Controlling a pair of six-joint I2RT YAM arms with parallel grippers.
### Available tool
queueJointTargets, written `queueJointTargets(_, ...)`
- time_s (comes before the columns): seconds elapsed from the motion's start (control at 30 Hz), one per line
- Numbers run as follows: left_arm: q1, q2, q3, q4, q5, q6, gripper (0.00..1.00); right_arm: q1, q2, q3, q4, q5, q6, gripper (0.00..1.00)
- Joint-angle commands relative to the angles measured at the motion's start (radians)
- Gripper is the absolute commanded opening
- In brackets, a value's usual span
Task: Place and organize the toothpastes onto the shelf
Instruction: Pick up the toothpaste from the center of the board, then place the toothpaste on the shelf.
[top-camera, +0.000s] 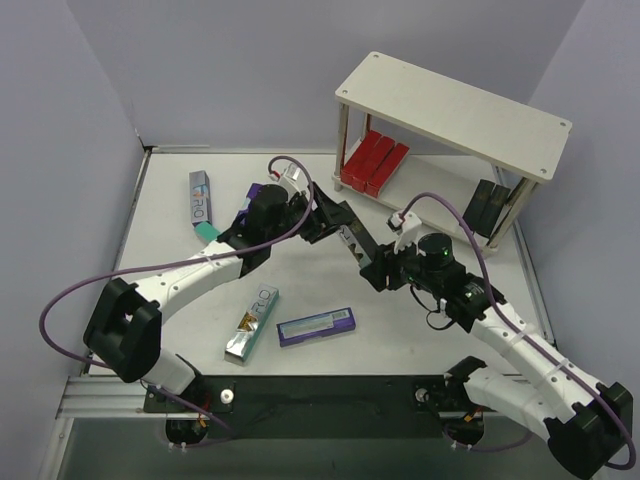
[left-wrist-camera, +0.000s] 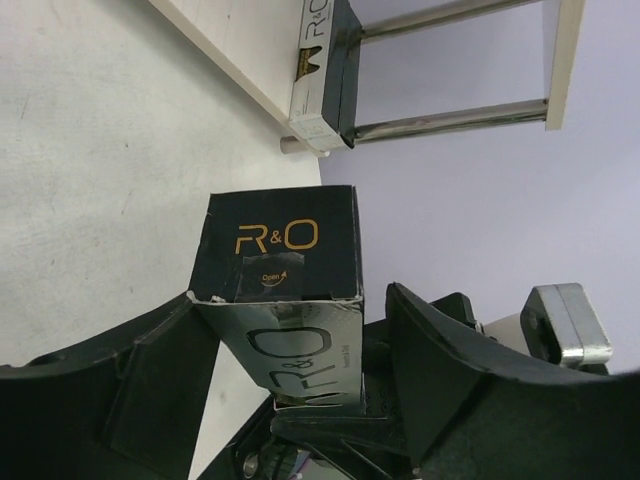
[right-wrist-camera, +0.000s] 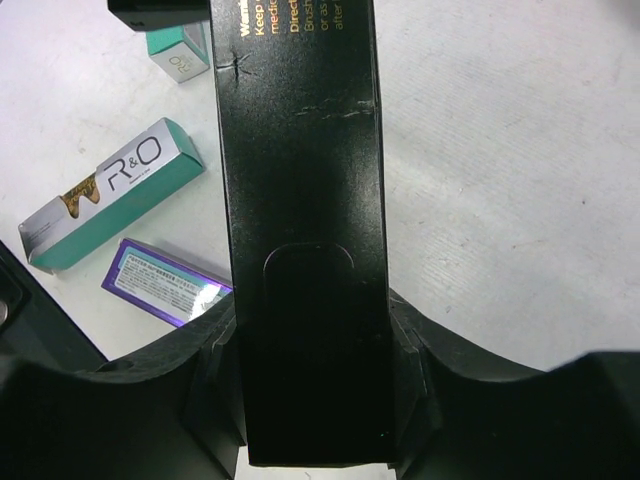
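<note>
As the right gripper (right-wrist-camera: 310, 345) clamps a carton (right-wrist-camera: 305, 180), left wrist shows its logo (left-wrist-camera: 277, 238).

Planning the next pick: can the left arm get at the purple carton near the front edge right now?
Probably not yet: the left gripper has the black carton between its fingers, shared with the right gripper. Nothing covers the purple carton itself.

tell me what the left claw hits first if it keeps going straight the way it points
Past the held black carton between its fingers, the left claw faces the shelf; probably the shelved black carton on its lower tier first; depth unclear.
</note>
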Motion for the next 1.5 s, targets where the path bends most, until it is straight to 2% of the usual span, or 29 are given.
queueJointTargets(0.0,0.048,-0.050,0.058,-0.005,-0.011,0.106,0.79,0.013,-0.049,-0.013,0.018,0.058,0.026,0.31)
queueJointTargets(0.1,0.111,-0.118,0.055,-0.076,-0.067,0.214,0.85,0.015,-0.058,-0.025,-0.034,0.121,0.046,0.31)
queueJointTargets(0.27,0.205,-0.273,0.022,-0.248,-0.346,0.452,0.87,0.019,-0.046,-0.025,-0.092,0.294,0.115,0.31)
queueJointTargets(0.3,0.217,-0.328,0.005,-0.260,-0.403,0.538,0.87,0.021,-0.041,-0.022,-0.100,0.387,0.134,0.31)
queueJointTargets(0.37,0.223,-0.385,-0.061,-0.275,-0.538,0.615,0.88,0.021,-0.014,-0.016,-0.106,0.471,0.205,0.31)
queueJointTargets(0.47,0.239,-0.487,-0.179,-0.257,-0.654,0.735,0.88,0.019,0.049,0.013,-0.108,0.621,0.291,0.32)
queueJointTargets(0.73,0.278,-0.689,-0.409,-0.167,-0.753,0.920,0.88,-0.014,0.300,0.225,-0.218,0.948,0.544,0.33)
queueJointTargets(0.87,0.291,-0.736,-0.488,-0.073,-0.775,0.996,0.88,-0.044,0.446,0.352,-0.262,1.021,0.654,0.36)
queueJointTargets(1.2,0.292,-0.761,-0.584,0.050,-0.788,1.059,0.88,-0.152,0.690,0.549,-0.299,1.062,0.694,0.38)
queueJointTargets(1.47,0.265,-0.798,-0.597,0.088,-0.804,1.094,0.88,-0.221,0.825,0.633,-0.299,1.019,0.626,0.41)
